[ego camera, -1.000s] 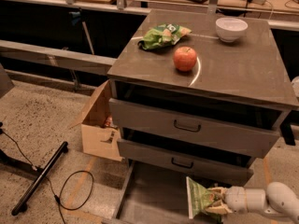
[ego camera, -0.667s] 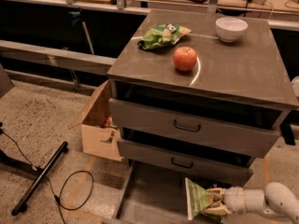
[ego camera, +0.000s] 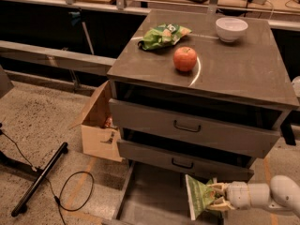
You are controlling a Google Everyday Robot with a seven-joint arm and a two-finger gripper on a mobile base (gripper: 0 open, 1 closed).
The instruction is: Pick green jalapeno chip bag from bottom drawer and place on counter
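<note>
The green jalapeno chip bag (ego camera: 198, 195) is dark green with pale edges and stands upright over the right side of the bottom drawer (ego camera: 152, 198), which is pulled open at the foot of the cabinet. My gripper (ego camera: 216, 197) comes in from the lower right on a white arm and is shut on the bag's right edge, holding it just above the drawer floor. The counter (ego camera: 234, 64) is the flat grey-brown cabinet top with a thin white arc.
On the counter lie a lime-green bag (ego camera: 161, 35), a red apple (ego camera: 185, 58) and a white bowl (ego camera: 231, 28). Two upper drawers (ego camera: 187, 125) with black handles stand slightly open. A cardboard box (ego camera: 97, 125), a black bar (ego camera: 40, 179) and a cable (ego camera: 75, 191) are on the floor at left.
The bag and my gripper have risen a little above the drawer floor; nothing else has moved.
</note>
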